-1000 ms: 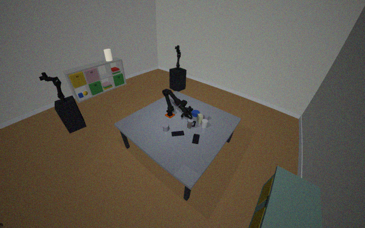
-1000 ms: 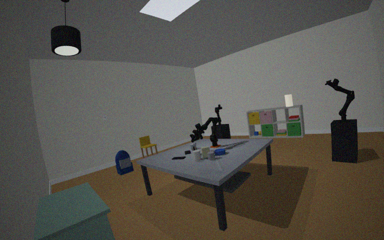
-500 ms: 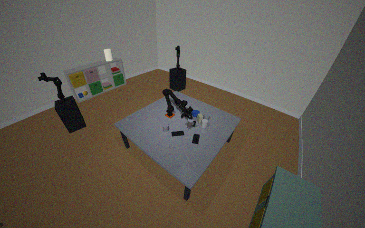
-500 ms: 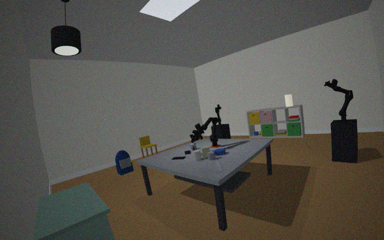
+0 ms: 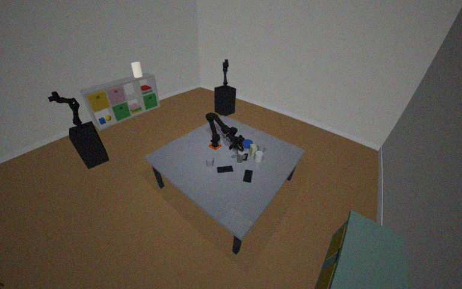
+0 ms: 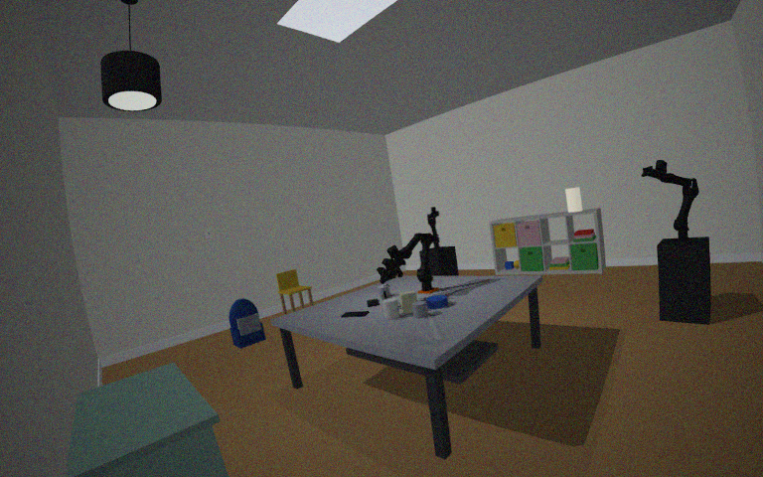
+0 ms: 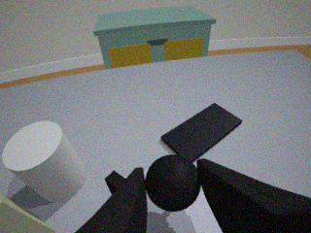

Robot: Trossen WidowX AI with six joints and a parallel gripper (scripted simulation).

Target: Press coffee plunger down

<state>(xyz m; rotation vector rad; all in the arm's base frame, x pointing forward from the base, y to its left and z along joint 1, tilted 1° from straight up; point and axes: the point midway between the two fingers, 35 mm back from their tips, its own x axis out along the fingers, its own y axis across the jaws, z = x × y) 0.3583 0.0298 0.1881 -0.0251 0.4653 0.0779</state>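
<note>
From left to right in the top view, a shelf unit (image 5: 91,109) (image 6: 602,241) stands by the wall, then the surface (image 5: 190,173) (image 6: 478,331) (image 7: 126,99). A clear cup (image 5: 209,162) is on its left part. A flat black slab (image 5: 224,169) lies to the right of the cup. The arm (image 5: 213,127) (image 6: 424,258) reaches over to the coffee press (image 5: 240,158) (image 6: 384,291), which stands upright on the surface below the hand (image 5: 240,149) (image 6: 382,279) (image 7: 172,169). Farther right are a blue bowl (image 5: 247,143) (image 6: 436,301), a pale yellow block (image 5: 252,150) (image 6: 407,302) (image 7: 18,218) and a white cylinder (image 5: 258,156) (image 6: 391,308) (image 7: 46,160). A green cabinet (image 5: 375,251) (image 6: 134,404) (image 7: 155,41) fills the lower right corner.

Only the exterior view shows, left to right, a hanging lamp (image 6: 130,79), a blue backpack (image 6: 245,323) and a yellow chair (image 6: 287,279); there the hand is too small to read.

The wrist view settles it: the hand is clamped on the plunger's round black knob (image 7: 173,183), one finger at each side. The white cylinder is left of the knob, and a dark slab (image 7: 201,131) lies beyond it to the right. How deep the plunger sits cannot be told.
</note>
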